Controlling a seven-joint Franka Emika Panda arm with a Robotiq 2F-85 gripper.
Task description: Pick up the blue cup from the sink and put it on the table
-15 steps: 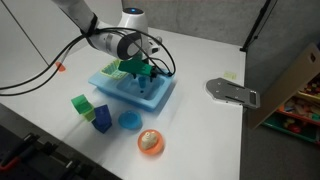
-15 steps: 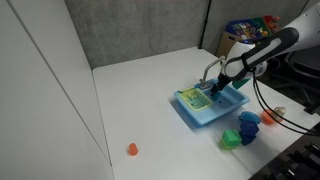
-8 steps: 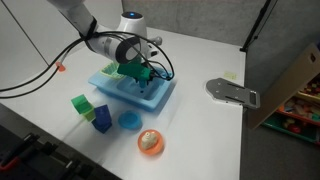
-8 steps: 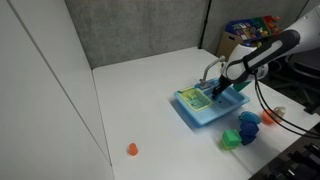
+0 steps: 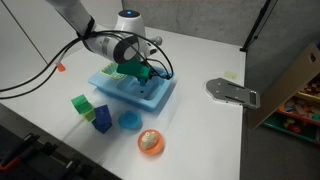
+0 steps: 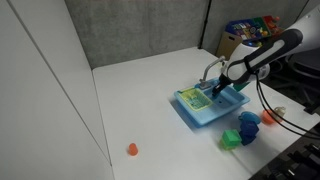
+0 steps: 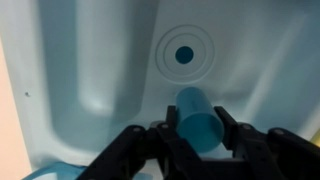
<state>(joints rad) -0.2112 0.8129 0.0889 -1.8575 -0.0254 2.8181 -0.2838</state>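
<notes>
- Gripping looked to be the step in hand: in the wrist view the claw (image 7: 197, 130) sat narrowed around the blue cup (image 7: 200, 112), one of its dark fingers (image 7: 166, 128) against each flank with no gap showing.
- The blue cup lay inside the basin of the sink (image 7: 90, 80), between the fingers and just short of the round drain (image 7: 183, 55).
- Its long axis ran in that view from the claw's palm toward the drain, with the rounded far end pointing at the drain. Whether it stood upright or leaned could not be told from this angle, nor which end was the mouth.
- In both exterior views the claw (image 5: 147, 72) (image 6: 222, 88) was down in the sink (image 5: 158, 98) (image 6: 196, 115), and the cup itself was hard to make out.
- The next move, as I judged it, called for a straight lift clear of the basin wall and the grey faucet (image 6: 208, 70), keeping the squeeze even so the small, slick cylinder would not pop out.
- Farther out, the white worktop (image 5: 205, 55) offered bare room for setting down, away from the green block (image 5: 80, 103), the dark blue block (image 5: 102, 119) and the light-blue dish (image 5: 129, 120).
</notes>
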